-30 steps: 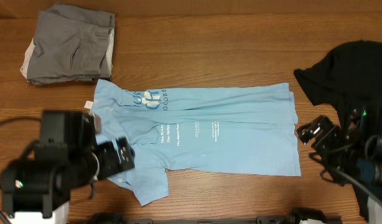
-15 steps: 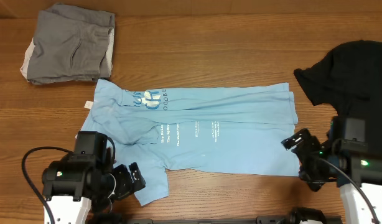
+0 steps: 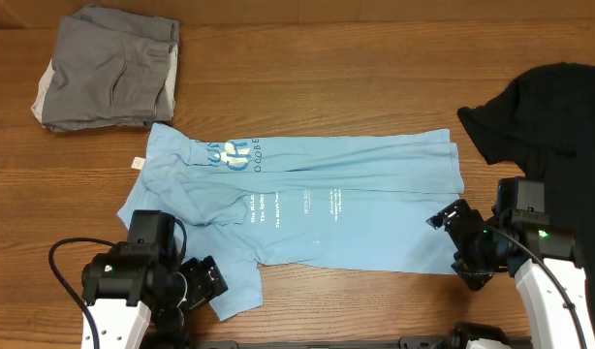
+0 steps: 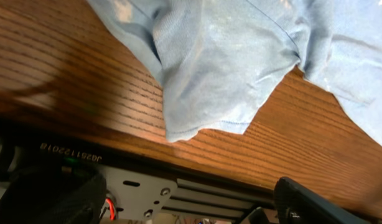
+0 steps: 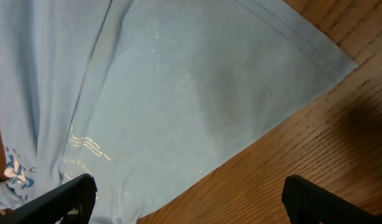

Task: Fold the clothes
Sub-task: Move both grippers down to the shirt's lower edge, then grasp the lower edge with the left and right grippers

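Observation:
The light blue T-shirt (image 3: pixel 317 208) lies flat mid-table, folded lengthwise, with the neck and logo at the left and the hem at the right. One sleeve (image 4: pixel 222 81) sticks out toward the front edge. My left gripper (image 3: pixel 205 283) is open and empty beside that sleeve; in the left wrist view (image 4: pixel 178 208) it sits over the table's front edge. My right gripper (image 3: pixel 453 247) is open and empty at the hem's front right corner (image 5: pixel 321 53), and its fingers straddle the cloth edge in the right wrist view (image 5: pixel 191 202). The black T-shirt (image 3: pixel 554 116) lies bunched at the right.
A folded grey garment (image 3: pixel 109 68) lies at the back left corner. A metal rail (image 4: pixel 172 190) runs along the table's front edge under my left gripper. Bare wood (image 3: pixel 327 78) shows behind the blue shirt.
My left arm has drawn back off the shirt's left side to the front edge by the sleeve. My right arm has moved left to the hem corner. The shirt lies as before.

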